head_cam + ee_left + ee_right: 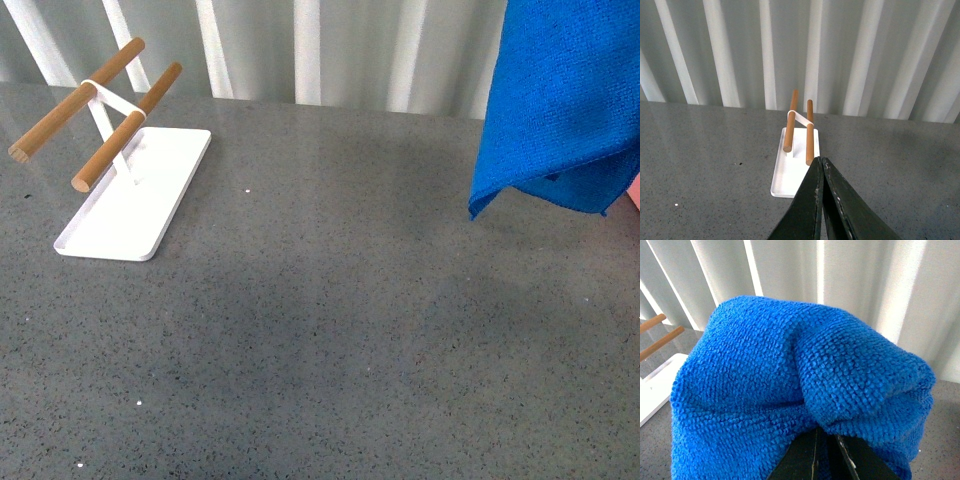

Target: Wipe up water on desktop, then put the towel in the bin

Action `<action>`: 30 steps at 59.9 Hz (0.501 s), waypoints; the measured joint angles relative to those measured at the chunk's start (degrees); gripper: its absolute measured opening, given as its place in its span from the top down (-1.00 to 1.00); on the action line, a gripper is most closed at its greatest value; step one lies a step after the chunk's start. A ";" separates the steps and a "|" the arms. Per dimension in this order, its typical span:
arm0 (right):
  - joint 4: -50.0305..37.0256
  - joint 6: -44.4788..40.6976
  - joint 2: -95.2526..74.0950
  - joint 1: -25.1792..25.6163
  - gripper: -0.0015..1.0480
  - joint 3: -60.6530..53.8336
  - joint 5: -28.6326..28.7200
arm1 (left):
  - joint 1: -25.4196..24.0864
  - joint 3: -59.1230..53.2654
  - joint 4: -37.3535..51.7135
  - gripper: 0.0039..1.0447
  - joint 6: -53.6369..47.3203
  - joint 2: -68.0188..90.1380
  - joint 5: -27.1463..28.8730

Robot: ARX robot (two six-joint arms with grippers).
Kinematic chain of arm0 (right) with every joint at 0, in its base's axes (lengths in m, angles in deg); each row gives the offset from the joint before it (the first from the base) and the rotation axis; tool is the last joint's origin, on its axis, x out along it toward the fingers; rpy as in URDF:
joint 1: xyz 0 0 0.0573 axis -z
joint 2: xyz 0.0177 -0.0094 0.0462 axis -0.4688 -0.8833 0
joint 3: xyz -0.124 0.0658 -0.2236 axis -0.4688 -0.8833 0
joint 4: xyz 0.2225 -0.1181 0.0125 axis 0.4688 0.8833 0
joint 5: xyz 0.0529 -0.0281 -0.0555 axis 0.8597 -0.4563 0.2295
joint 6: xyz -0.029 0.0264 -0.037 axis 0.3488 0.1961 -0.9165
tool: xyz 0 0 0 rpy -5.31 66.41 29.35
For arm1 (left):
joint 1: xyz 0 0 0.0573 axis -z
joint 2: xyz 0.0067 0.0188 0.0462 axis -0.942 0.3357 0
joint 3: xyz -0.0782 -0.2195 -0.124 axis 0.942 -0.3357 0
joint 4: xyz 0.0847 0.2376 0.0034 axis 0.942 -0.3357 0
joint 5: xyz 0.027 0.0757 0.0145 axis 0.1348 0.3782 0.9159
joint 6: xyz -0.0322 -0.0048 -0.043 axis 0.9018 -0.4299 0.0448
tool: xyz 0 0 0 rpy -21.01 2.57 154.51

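towel (pixel 565 110) hangs well apart from white rack (pixel 140 215)

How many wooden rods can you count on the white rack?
2. Both lie side by side across the white rack at the far left of the desktop: one rod outermost, the other rod just right of it. None appears hidden.

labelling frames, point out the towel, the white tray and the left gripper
towel (pixel 560 100), front view, middle of hanging cloth
white tray (pixel 150 210), front view, bare base
left gripper (pixel 821 162), left wrist view, between fingertips
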 joint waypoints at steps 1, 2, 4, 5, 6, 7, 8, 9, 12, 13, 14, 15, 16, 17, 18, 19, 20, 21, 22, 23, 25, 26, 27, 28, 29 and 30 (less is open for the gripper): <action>0.07 0.00 0.00 -0.02 0.94 0.02 -0.04 | 0.00 0.00 -0.02 0.94 0.00 0.00 0.00; 0.07 0.00 0.00 -0.04 0.94 0.02 -0.04 | 0.00 0.00 -0.07 0.94 0.00 0.00 0.00; 0.17 0.02 0.00 -0.07 0.94 0.11 -0.09 | 0.00 0.00 -0.15 0.94 0.00 0.02 0.00; 0.31 0.04 0.00 -0.11 0.94 0.15 -0.15 | 0.00 0.00 -0.20 0.94 0.00 0.00 0.02; 0.55 0.04 -0.09 -0.13 0.94 0.24 -0.44 | 0.00 0.00 -0.20 0.94 0.00 0.00 0.00; 0.70 0.00 -0.17 -0.17 0.94 0.28 -0.70 | 0.00 0.00 -0.20 0.94 0.00 0.00 0.00; 0.87 -0.02 -0.31 -0.22 0.94 0.37 -0.96 | 0.00 0.00 -0.20 0.94 0.00 0.00 0.00; 1.03 0.00 -0.37 -0.22 0.94 0.42 -1.03 | 0.00 0.00 -0.20 0.94 0.00 0.00 0.00; 2.91 0.39 -1.09 -0.22 0.94 1.16 -1.70 | 0.00 0.00 -0.24 0.74 0.02 0.00 0.00; 3.96 0.59 -1.73 -0.22 0.94 1.70 -2.19 | 0.00 0.00 -0.24 0.64 0.02 -0.02 0.02; 4.72 1.14 -2.27 -0.20 0.94 2.14 -2.23 | 0.00 0.00 -0.24 0.57 0.02 -0.02 0.00; 5.77 1.64 -2.95 -0.09 0.94 2.64 -2.10 | 0.00 0.00 -0.24 0.50 0.02 0.00 0.00; 7.06 2.67 -3.63 0.00 0.94 3.26 -1.86 | 0.00 0.00 -0.24 0.43 0.02 0.00 0.00; 9.29 4.20 -4.92 0.13 0.94 4.17 -2.03 | 0.00 0.00 -0.24 0.33 0.00 0.00 0.00; 10.54 5.01 -5.92 0.17 0.94 4.70 -2.34 | 0.00 0.00 -0.24 0.26 0.02 0.00 0.00; 11.58 6.43 -7.02 0.22 0.94 5.22 -2.54 | 0.00 0.00 -0.24 0.19 0.02 0.00 0.00; 12.68 7.56 -8.17 0.24 0.94 5.70 -2.56 | 0.00 0.00 -0.24 0.12 0.02 0.00 0.00; 13.84 8.59 -9.44 0.26 0.94 6.21 -2.58 | 0.00 0.00 -0.24 0.05 0.02 0.00 0.00; 14.34 9.05 -10.10 0.26 0.94 6.45 -2.60 | 0.00 0.00 -0.24 0.02 0.02 0.00 0.00; 14.93 9.84 -11.50 0.26 0.94 6.86 -2.67 | 0.00 0.00 -0.24 -0.05 0.02 0.00 0.00; 15.76 10.73 -13.62 0.26 0.94 7.48 -2.86 | 0.00 0.00 -0.24 -0.15 0.02 0.00 0.00; 16.09 10.91 -14.34 0.26 0.94 7.72 -3.02 | 0.00 0.00 -0.24 -0.19 0.02 0.00 0.00; 16.57 11.10 -15.80 0.26 0.94 8.17 -3.17 | 0.00 0.00 -0.24 -0.26 0.02 0.00 0.00; 16.72 11.30 -16.48 0.26 0.94 8.35 -3.30 | 0.00 0.00 -0.24 -0.29 0.00 0.00 0.00; 17.07 11.54 -17.94 0.26 0.94 8.79 -3.39 | 0.00 0.00 -0.24 -0.36 0.02 0.00 0.00; 17.31 11.63 -18.64 0.26 0.94 9.03 -3.43 | 0.00 0.00 -0.24 -0.40 0.02 0.00 0.00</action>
